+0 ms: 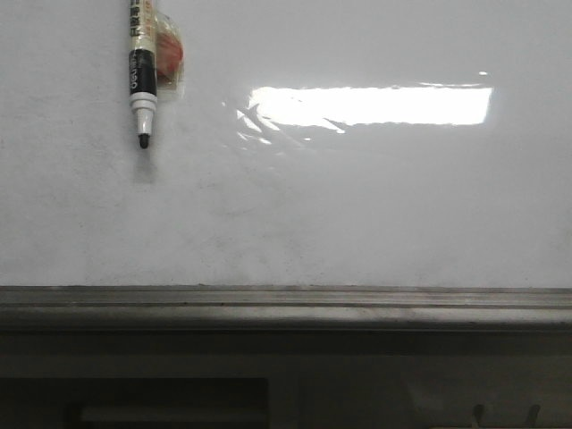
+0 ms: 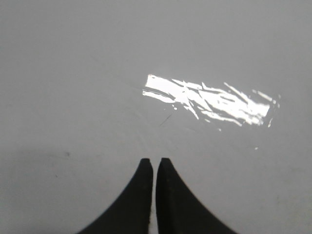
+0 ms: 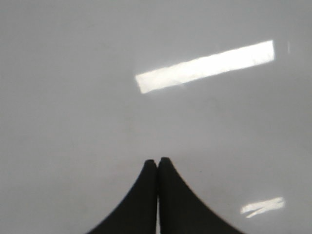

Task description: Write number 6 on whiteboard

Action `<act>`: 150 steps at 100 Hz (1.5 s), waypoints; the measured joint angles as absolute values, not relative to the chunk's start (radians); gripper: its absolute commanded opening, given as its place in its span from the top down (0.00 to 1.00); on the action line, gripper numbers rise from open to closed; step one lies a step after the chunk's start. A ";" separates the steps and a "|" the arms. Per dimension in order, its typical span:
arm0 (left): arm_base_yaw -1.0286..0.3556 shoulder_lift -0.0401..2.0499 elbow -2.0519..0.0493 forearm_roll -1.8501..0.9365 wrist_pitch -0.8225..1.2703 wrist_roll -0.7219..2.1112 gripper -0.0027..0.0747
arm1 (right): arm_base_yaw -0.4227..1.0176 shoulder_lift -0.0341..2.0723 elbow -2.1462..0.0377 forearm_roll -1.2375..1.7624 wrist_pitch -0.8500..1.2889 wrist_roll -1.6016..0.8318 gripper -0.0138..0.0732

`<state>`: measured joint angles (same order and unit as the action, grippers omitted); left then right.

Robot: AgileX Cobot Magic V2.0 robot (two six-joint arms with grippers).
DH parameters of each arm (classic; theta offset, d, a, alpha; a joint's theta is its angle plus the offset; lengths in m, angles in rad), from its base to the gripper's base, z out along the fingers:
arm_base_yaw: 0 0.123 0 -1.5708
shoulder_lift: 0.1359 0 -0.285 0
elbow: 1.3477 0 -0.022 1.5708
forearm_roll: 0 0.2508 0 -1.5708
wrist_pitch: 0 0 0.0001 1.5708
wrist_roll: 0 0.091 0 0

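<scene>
The whiteboard [image 1: 357,206] fills the front view, glossy white and faintly smudged. No number 6 shows on it in any view. A black-and-white marker [image 1: 141,71] hangs tip down at the board's upper left, its top cut off by the frame edge, with an orange and clear piece [image 1: 168,54] beside it. What holds it is out of view. Neither gripper shows in the front view. My left gripper [image 2: 156,160] is shut and empty over bare board [image 2: 73,73]. My right gripper [image 3: 157,160] is shut and empty over bare board [image 3: 73,122].
A grey metal ledge [image 1: 286,299] runs along the board's lower edge, with a dark frame [image 1: 286,384] below it. A bright rectangular light glare [image 1: 375,105] lies on the board, and shows in both wrist views [image 2: 204,100] [image 3: 204,66]. A faint short dark mark [image 2: 165,119] sits near the left wrist glare.
</scene>
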<state>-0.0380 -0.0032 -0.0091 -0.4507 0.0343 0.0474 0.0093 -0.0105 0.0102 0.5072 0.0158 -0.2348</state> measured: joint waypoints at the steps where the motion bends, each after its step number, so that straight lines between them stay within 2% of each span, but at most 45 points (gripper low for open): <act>1: -0.038 -0.003 -0.009 -0.467 0.032 0.047 0.99 | 0.009 -0.011 0.010 0.531 0.014 -0.235 0.90; 9: -0.038 -0.003 -0.009 -0.635 0.026 0.046 0.99 | 0.009 -0.011 0.010 0.611 0.016 -0.235 0.90; 21: -0.038 -0.003 -0.018 -0.730 0.057 0.046 0.99 | 0.009 -0.011 -0.019 0.641 0.104 -0.235 0.90; 38: -0.038 0.028 -0.177 -0.652 0.238 0.046 0.99 | 0.009 0.065 -0.188 0.591 0.287 -0.235 0.90; 59: -0.038 0.260 -0.462 -0.488 0.513 0.071 0.99 | 0.009 0.333 -0.414 0.493 0.494 -0.235 0.90; 74: -0.046 0.387 -0.582 -0.476 0.619 0.137 0.99 | 0.009 0.456 -0.524 0.482 0.572 -0.235 0.87; 79: -0.063 0.410 -0.604 -0.478 0.630 0.156 0.95 | 0.009 0.478 -0.544 0.479 0.586 -0.235 0.80; 84: -0.090 0.428 -0.620 -0.485 0.634 0.183 0.88 | 0.013 0.491 -0.559 0.478 0.594 -0.237 0.68; 94: -0.149 0.456 -0.634 -0.510 0.636 0.233 0.61 | 0.028 0.506 -0.573 0.478 0.604 -0.237 0.34; 101: -0.183 0.480 -0.633 -0.535 0.636 0.244 0.40 | 0.032 0.510 -0.576 0.478 0.615 -0.237 0.21; 105: -0.198 0.497 -0.633 -0.554 0.636 0.249 0.31 | 0.032 0.511 -0.576 0.478 0.620 -0.239 0.20; 110: -0.219 0.518 -0.634 -0.580 0.633 0.257 0.27 | 0.032 0.514 -0.576 0.478 0.629 -0.241 0.21; 128: -0.281 0.622 -0.634 -0.767 0.574 0.385 0.33 | 0.032 0.514 -0.577 0.476 0.638 -0.241 0.24; 150: -0.403 0.801 -0.635 -0.974 0.447 0.586 0.33 | 0.032 0.518 -0.577 0.477 0.638 -0.241 0.24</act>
<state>-0.4030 0.8009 -0.6355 -0.9740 0.4468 0.5856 0.0324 0.5179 -0.5768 0.4775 0.6376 -0.2407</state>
